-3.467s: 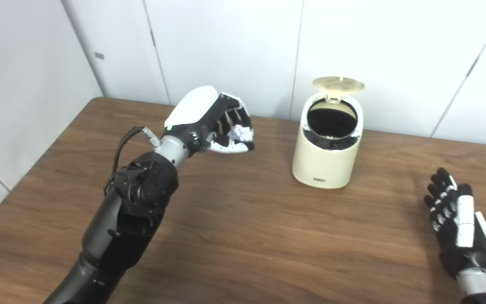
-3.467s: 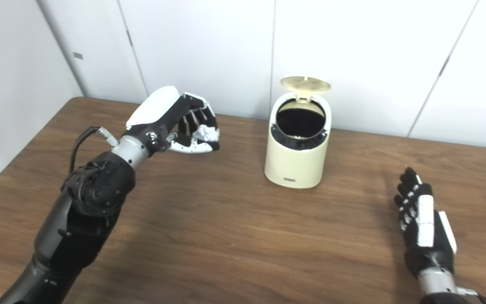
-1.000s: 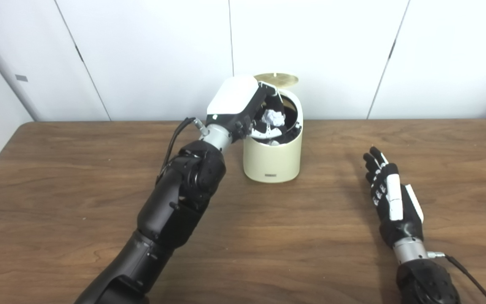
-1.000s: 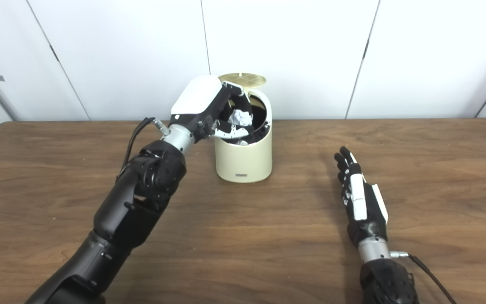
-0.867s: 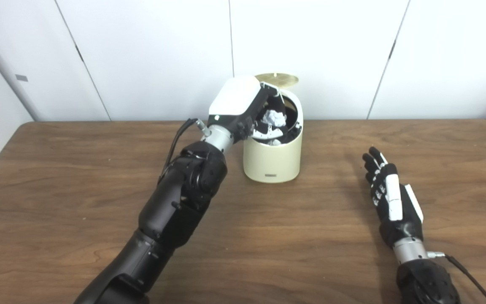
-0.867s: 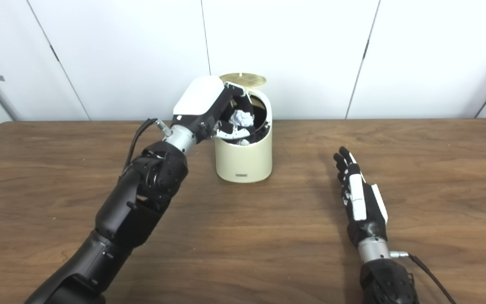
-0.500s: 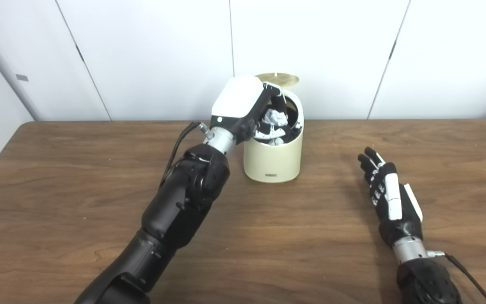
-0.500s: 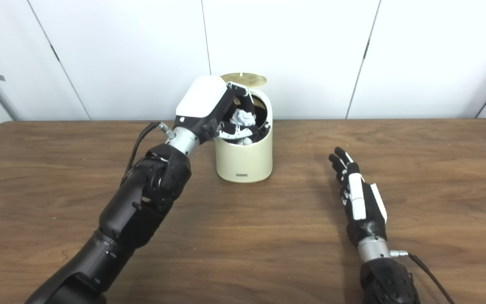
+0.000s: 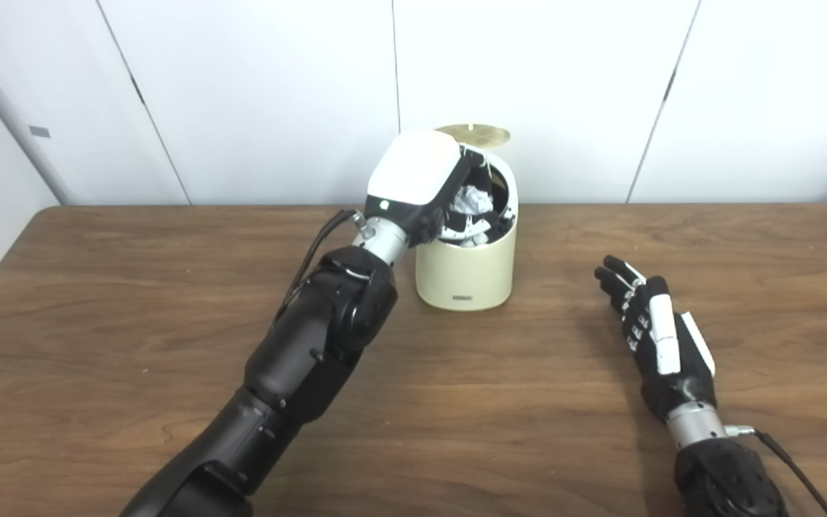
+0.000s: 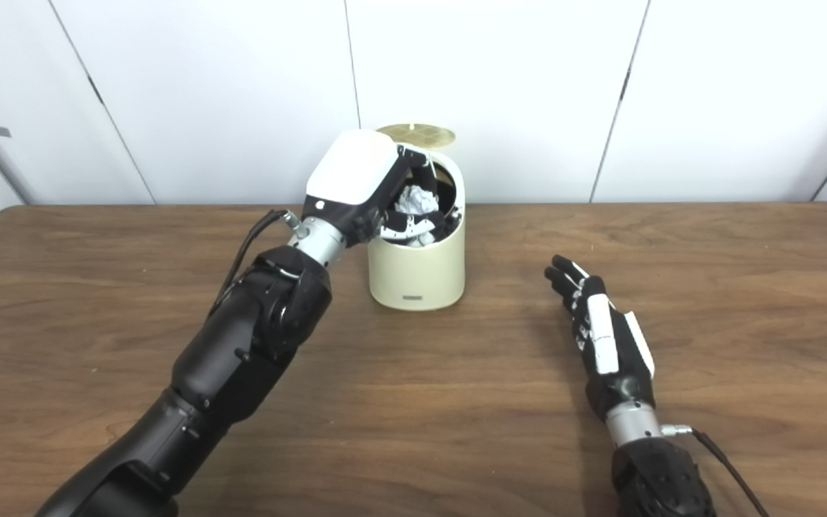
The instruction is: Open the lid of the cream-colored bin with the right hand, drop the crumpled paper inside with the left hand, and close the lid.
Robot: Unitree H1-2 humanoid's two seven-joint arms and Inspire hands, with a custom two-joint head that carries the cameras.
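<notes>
The cream-colored bin (image 9: pixel 465 273) stands at the back of the table, its round lid (image 9: pixel 472 133) tipped up and open behind the mouth. My left hand (image 9: pixel 419 179) hangs over the bin's mouth, shut on the crumpled white paper (image 9: pixel 469 199), which sits right above the dark opening. More white scraps show inside the bin. My right hand (image 9: pixel 654 337) hovers open above the table to the right of the bin, fingers spread and pointing up-left, holding nothing.
The brown wooden table (image 9: pixel 97 309) runs to a white panelled wall (image 9: pixel 241 86) just behind the bin. A cable (image 9: pixel 790 467) trails from my right wrist at the lower right.
My left hand has carried the paper from the left of the bin to over its mouth. My right hand has turned and moved a little toward the bin. The camera shifted early on.
</notes>
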